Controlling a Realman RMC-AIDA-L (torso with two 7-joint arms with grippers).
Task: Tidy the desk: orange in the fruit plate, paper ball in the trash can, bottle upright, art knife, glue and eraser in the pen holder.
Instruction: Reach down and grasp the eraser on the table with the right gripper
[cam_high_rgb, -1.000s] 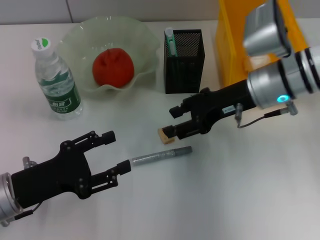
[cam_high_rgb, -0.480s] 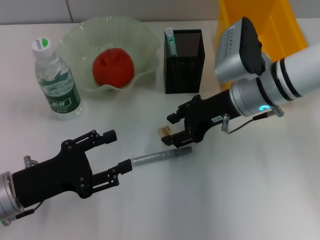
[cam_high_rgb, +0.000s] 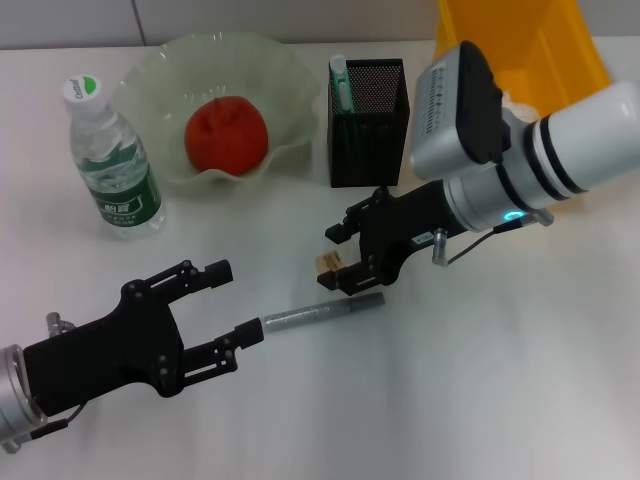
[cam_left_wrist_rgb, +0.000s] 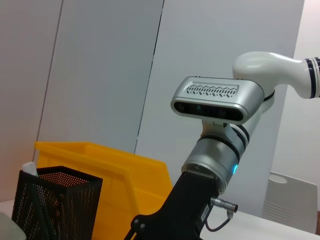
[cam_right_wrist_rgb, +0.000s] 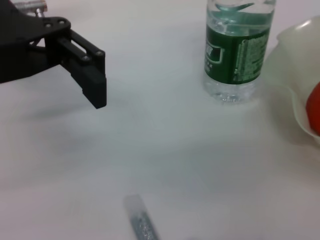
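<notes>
Eraser (cam_high_rgb: 327, 264) half-hidden between right gripper (cam_high_rgb: 340, 261) fingers.

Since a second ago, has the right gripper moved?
Yes. The right gripper has moved down toward the table and holds the eraser above the art knife.

The right gripper (cam_high_rgb: 345, 262) reaches low across the table centre, jaws partly open; the left gripper (cam_high_rgb: 232, 303) rests near the table's front, jaws apart.

A yellow plastic bin (cam_high_rgb: 560, 45) sits at the white desk's (cam_high_rgb: 480, 400) far right, behind the rest.
</notes>
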